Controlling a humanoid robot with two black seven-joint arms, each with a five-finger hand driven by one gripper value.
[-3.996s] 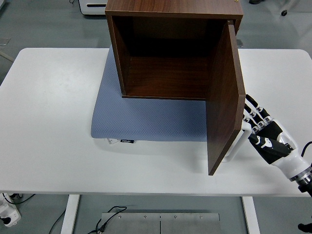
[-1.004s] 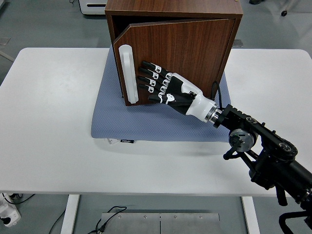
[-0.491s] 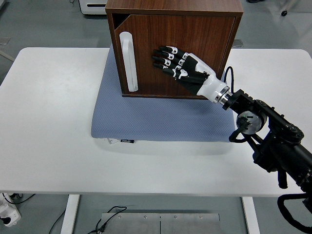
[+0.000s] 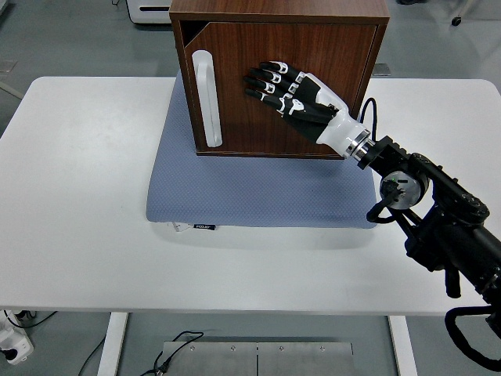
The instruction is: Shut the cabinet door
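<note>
A dark wooden cabinet [image 4: 235, 12] stands on a blue-grey mat [image 4: 243, 192] at the back middle of the white table. Its door [image 4: 258, 125] lies almost flush with the front, with a small dark gap at the top left corner. A white handle [image 4: 207, 98] runs down the door's left side. My right hand [image 4: 274, 86] lies flat against the door's middle, fingers spread and pointing left, holding nothing. The right arm [image 4: 407, 192] reaches in from the lower right.
The mat covers the table's middle under and in front of the cabinet. The table edge [image 4: 235, 312] runs along the bottom. A white appliance [image 4: 149, 9] stands on the floor behind the table.
The door has swung from wide open at the right to nearly shut. My right hand went from behind the door to its front face and pressed it in, shifting slightly up.
</note>
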